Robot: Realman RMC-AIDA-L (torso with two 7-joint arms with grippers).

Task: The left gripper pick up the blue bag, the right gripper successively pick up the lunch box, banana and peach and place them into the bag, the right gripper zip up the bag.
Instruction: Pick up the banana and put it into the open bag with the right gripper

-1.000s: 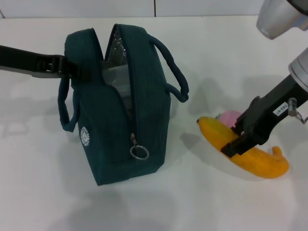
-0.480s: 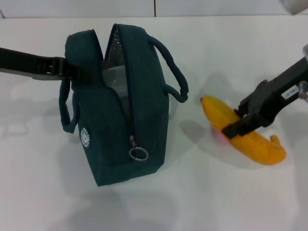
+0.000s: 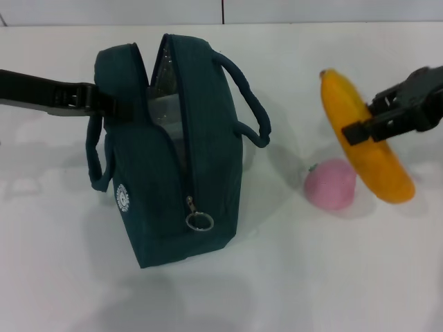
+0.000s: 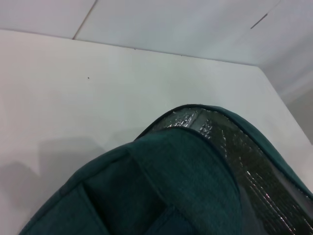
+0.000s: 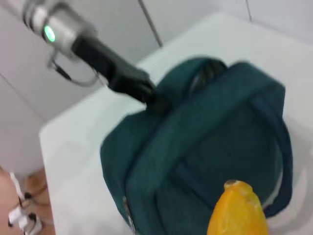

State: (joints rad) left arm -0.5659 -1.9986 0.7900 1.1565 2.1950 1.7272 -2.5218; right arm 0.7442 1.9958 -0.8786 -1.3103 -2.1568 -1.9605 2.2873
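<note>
The blue bag [image 3: 173,149] stands upright at the table's left centre, its zipper open and silver lining showing. Inside it I can make out the clear lunch box [image 3: 166,119]. My left gripper [image 3: 104,102] is shut on the bag's left side near a handle; it also shows against the bag [image 5: 205,147] in the right wrist view. At the right, my right gripper [image 3: 370,121] is shut on the banana [image 3: 365,135], which hangs tilted above the table. The pink peach [image 3: 331,182] lies on the table below the banana. The left wrist view shows the bag's open top, the table and the wall.
The white table [image 3: 311,277] spreads around the bag, with a wall seam [image 3: 223,10] at the far edge. The silver zipper ring [image 3: 201,220] hangs on the bag's near end.
The right gripper has lifted the banana off the table and swung it upward, uncovering the peach that lay behind it. The bag and left gripper stay put.
</note>
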